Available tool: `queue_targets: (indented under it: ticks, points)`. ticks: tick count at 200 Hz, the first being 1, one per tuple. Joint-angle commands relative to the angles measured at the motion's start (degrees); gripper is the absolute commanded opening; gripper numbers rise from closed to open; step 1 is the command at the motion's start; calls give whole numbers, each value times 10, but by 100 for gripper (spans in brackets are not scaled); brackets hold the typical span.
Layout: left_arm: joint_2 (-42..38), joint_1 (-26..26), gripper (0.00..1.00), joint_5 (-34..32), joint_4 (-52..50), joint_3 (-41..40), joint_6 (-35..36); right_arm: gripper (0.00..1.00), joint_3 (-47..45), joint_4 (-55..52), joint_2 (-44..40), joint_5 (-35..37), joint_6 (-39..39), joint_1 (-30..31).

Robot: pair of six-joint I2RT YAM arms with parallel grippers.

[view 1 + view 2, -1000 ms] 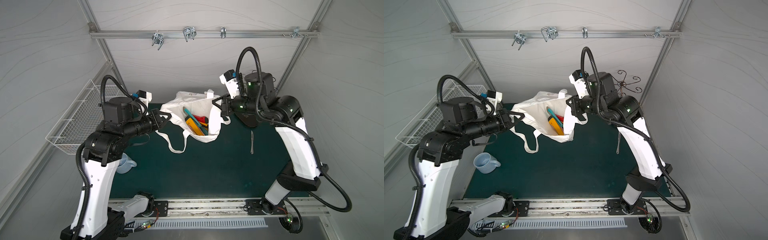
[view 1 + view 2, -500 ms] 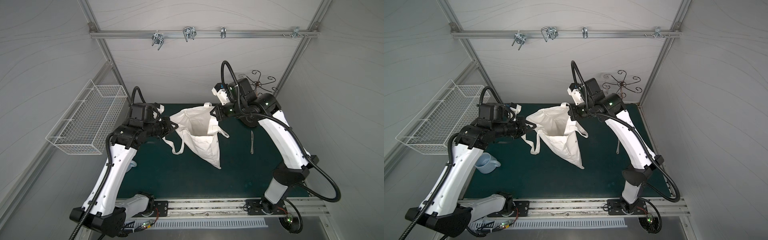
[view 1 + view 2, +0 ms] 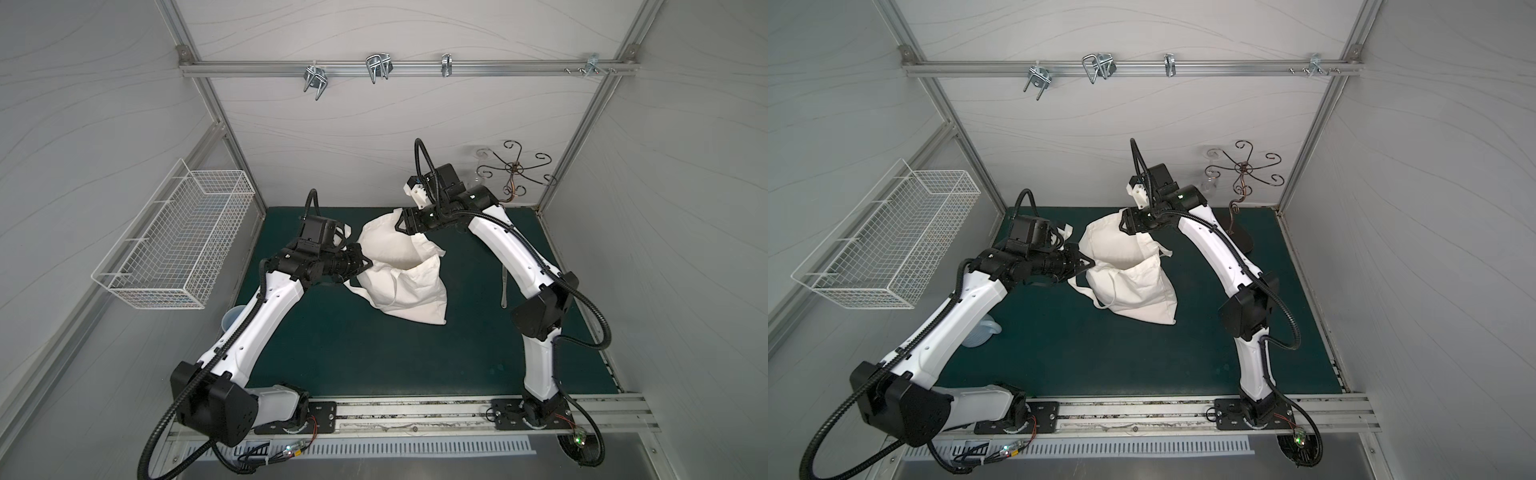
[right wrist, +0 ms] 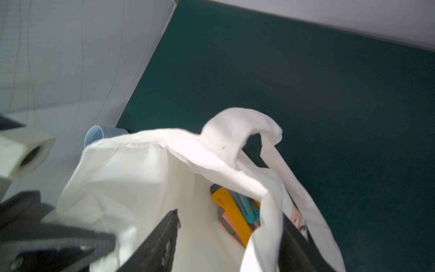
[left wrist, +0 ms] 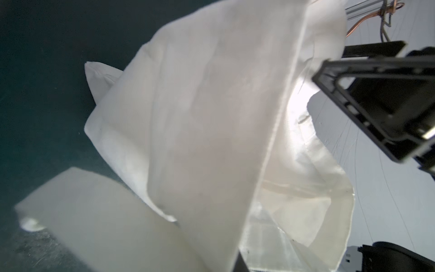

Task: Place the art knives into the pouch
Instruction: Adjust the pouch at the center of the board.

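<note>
In both top views the left arm (image 3: 266,311) stretched low across the mat (image 3: 374,353), its left gripper (image 3: 366,262) clenched on the left rim of the pouch (image 3: 409,291), which showed only plain white cloth. Only the right wrist view looked into the mouth, where the yellow art knife (image 4: 235,216) lay inside among teal and pink cutters (image 4: 247,207). The right arm (image 3: 511,253) arched over, the right gripper (image 3: 400,225) at the far rim, jaws spread astride loose cloth.

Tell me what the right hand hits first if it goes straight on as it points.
The bag. The right hand is open with the bag's rim cloth between its fingers, so it would press into that white cloth first; beyond, probably the yellow cutter inside, though depth is unclear.
</note>
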Motion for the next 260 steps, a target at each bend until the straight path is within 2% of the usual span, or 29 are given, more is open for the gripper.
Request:
queue_targets:
  ticks: [1, 8, 26, 34, 45, 94, 112, 137, 164, 182, 187, 205, 217, 236, 260]
  points:
    - [20, -3, 0, -16, 52, 2, -5, 79, -26, 53, -67, -24, -9, -27]
    - [27, -4, 0, -16, 54, 5, -5, 85, -38, 58, -84, -24, -8, -31]
    - [39, -4, 0, -16, 56, 8, -1, 91, -83, 70, -129, -15, -16, -34]
    - [43, -4, 0, -17, 56, 10, 1, 98, -111, 78, -151, -10, -17, -34]
    - [46, -4, 0, -19, 55, 13, 5, 99, -154, 92, -184, -6, -17, -35]
    - [52, -4, 0, -19, 43, 23, 15, 99, -355, 154, -332, -7, -8, -34]
    - [51, -4, 0, -20, 39, 26, 19, 92, -411, 169, -363, -29, -4, -31]
    - [49, -4, 0, -20, 38, 25, 19, 90, -468, 197, -379, -34, -8, -21]
    - [45, -4, 0, -17, 39, 20, 17, 86, -490, 242, -351, -73, -6, -6]
    - [42, -4, 0, -21, 35, 20, 19, 79, -497, 283, -325, -94, -12, 14]
    - [41, -4, 0, -22, 33, 21, 18, 73, -497, 292, -318, -94, -17, 21]
    - [36, -4, 0, -22, 28, 23, 20, 37, -515, 350, -312, -76, -45, 31]
    - [32, -4, 0, -24, 22, 26, 21, 0, -520, 371, -317, -80, -57, 28]
    - [19, -4, 0, -31, 6, 31, 23, 0, -506, 351, -335, -96, -58, 23]
    - [-6, -4, 0, -54, -31, 42, 28, 0, -486, 293, -371, -77, -70, 29]
